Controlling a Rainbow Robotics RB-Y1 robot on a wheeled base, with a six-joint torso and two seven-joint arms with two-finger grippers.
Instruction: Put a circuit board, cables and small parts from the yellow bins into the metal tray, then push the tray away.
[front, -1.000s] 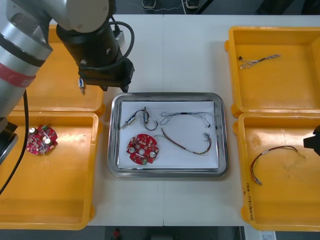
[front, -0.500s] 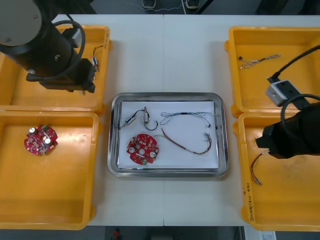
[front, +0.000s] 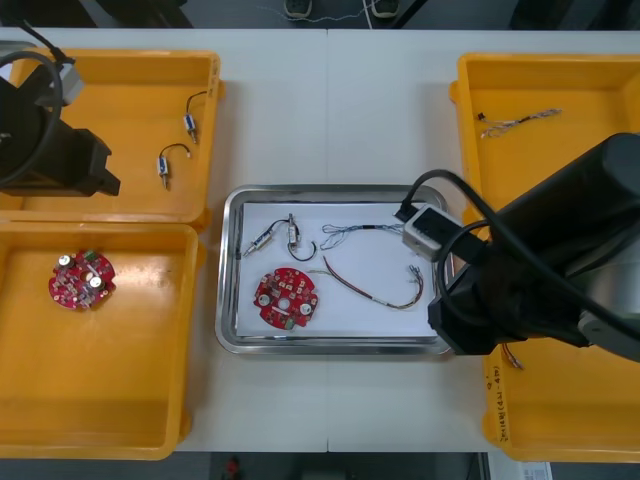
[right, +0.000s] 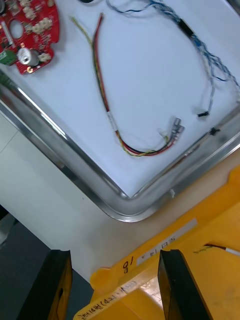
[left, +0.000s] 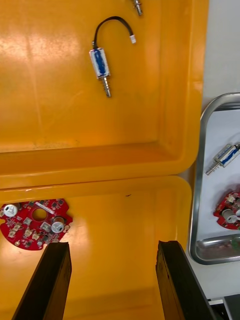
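Observation:
The metal tray sits mid-table, white inside. It holds a red circuit board, two small metal parts with black cables, a blue and white cable and a red and yellow cable. My right arm hangs over the tray's near right corner. The right gripper is open and empty above that corner, with the red and yellow cable beyond its fingers. My left gripper is open and empty over the wall between the two left bins.
The far left bin holds two small metal parts. The near left bin holds another red circuit board. A twisted cable lies in the far right bin. My right arm covers much of the near right bin.
My left arm has swung left, away from the tray, uncovering the far left bin's parts. My right arm has come in from the right edge to the tray's near right corner.

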